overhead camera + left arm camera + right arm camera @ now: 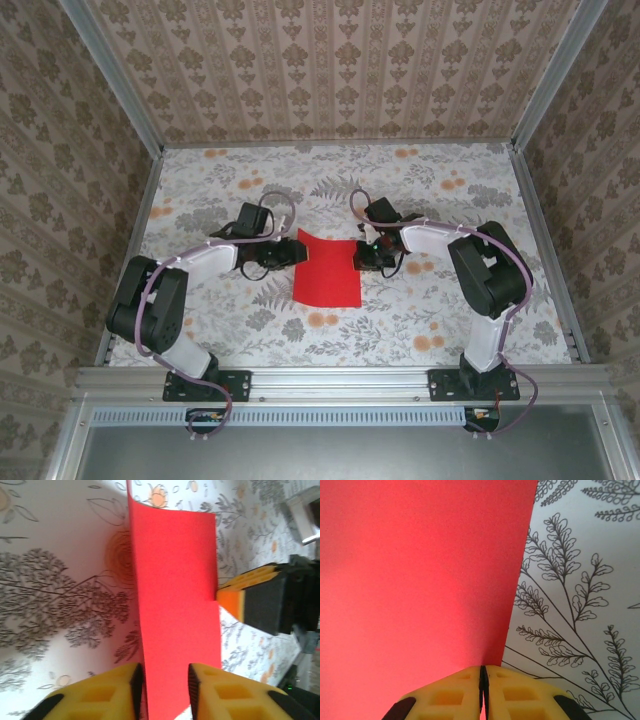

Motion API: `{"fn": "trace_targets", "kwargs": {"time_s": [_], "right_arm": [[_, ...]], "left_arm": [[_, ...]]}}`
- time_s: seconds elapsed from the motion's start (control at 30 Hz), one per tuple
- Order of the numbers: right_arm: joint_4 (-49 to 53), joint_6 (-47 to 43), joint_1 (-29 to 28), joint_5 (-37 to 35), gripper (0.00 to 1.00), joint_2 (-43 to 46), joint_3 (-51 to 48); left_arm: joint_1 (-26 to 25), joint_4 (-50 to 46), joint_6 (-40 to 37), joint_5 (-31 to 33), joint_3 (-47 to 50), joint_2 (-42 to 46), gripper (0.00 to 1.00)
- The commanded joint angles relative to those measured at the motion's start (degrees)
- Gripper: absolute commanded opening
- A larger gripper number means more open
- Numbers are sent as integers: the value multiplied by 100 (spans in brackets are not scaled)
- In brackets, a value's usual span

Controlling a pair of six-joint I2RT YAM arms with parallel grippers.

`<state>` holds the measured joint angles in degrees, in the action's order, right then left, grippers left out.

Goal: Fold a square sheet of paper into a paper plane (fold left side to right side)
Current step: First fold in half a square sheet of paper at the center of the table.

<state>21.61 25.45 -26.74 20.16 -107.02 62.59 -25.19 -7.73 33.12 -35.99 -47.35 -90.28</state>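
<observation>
The square sheet of paper (pixel 326 272), bright red, lies on the flowered table between the two arms. At its left edge is my left gripper (pixel 290 252). In the left wrist view the sheet (pixel 175 605) runs up between the yellow fingers of this gripper (pixel 166 680), which stand apart without pinching it. My right gripper (pixel 362 255) sits at the sheet's right edge. In the right wrist view its jaws (pixel 483 672) are pressed together on the edge of the red sheet (pixel 420 580). The right gripper (pixel 260 600) also shows across the paper in the left wrist view.
The flowered tablecloth (pixel 420 190) is bounded by patterned walls at the back and both sides. A metal rail (pixel 340 378) carrying both arm bases runs along the near edge.
</observation>
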Motion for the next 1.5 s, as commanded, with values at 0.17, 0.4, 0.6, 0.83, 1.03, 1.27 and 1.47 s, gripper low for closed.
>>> {"fn": "trace_targets", "kwargs": {"time_s": [0.17, 0.4, 0.6, 0.83, 1.03, 1.27, 1.47], "right_arm": [[360, -73, -42, -206, 12, -168, 7], [257, -56, -42, -188, 13, -135, -2], [174, -32, -42, -171, 14, -85, -44], [-83, 73, 0, -83, 16, 181, -98], [-99, 137, 31, -126, 19, 611, -49], [-78, 268, 46, -32, 30, 1124, -58], [-777, 989, 73, 783, 45, 1219, -314]], "left_arm": [[-266, 540, 395, -613, -281, -80, 50], [-506, 855, 600, -708, -479, -463, 55], [-610, 930, 643, -642, -613, -725, 53], [-645, 952, 652, -531, -661, -904, 35], [-652, 921, 650, -411, -635, -930, 16], [-663, 882, 639, -355, -625, -918, 8], [-671, 863, 641, -318, -607, -908, 6]]}}
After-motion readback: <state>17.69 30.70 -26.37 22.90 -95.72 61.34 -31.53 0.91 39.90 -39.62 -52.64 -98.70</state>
